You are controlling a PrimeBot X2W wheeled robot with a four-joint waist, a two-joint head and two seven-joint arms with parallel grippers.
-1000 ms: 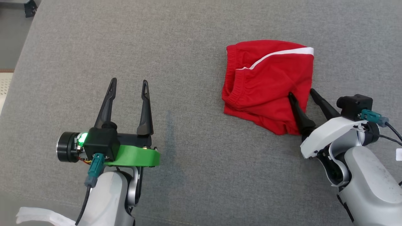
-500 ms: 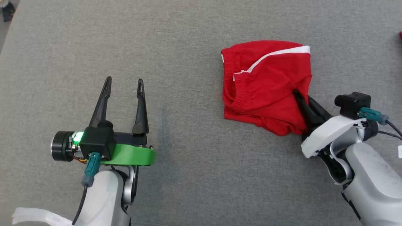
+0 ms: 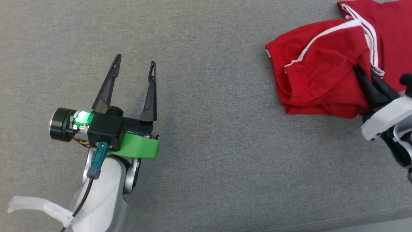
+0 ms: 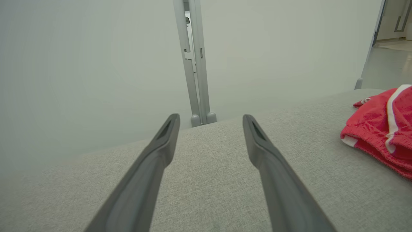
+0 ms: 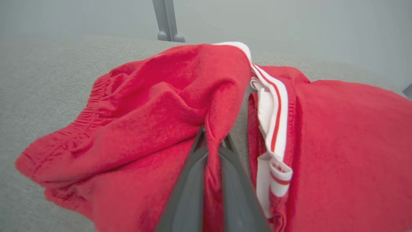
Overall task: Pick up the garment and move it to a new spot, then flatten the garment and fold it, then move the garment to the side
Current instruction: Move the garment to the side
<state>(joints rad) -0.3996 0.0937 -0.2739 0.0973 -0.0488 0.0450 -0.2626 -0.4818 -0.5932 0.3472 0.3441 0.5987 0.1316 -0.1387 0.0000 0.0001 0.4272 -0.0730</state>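
The garment point(image 3: 315, 80) is a pair of red shorts with a white stripe, bunched on the grey cloth surface point(image 3: 225, 145) at the upper right of the head view. My right gripper point(image 3: 364, 72) is shut on a fold of its right side. In the right wrist view the dark fingers point(image 5: 190, 180) pinch a ridge of the red garment point(image 5: 154, 122) between them at the right gripper point(image 5: 212, 141). My left gripper point(image 3: 136, 59) hovers open and holds nothing, far to the left. The left gripper point(image 4: 210, 117) also shows open in its wrist view, with the garment point(image 4: 379, 135) at the right edge.
A second red piece of clothing with white stripes point(image 3: 392, 32) lies right beside the held garment, seen again in the right wrist view as the second red piece point(image 5: 347, 135). The surface's front edge point(image 3: 354, 222) runs along the bottom right. A pale wall and a door frame point(image 4: 193, 64) stand behind.
My right gripper closed on the garment's right side and pulled it rightward, up against the second red piece. The head view has turned right. The left gripper stays open.
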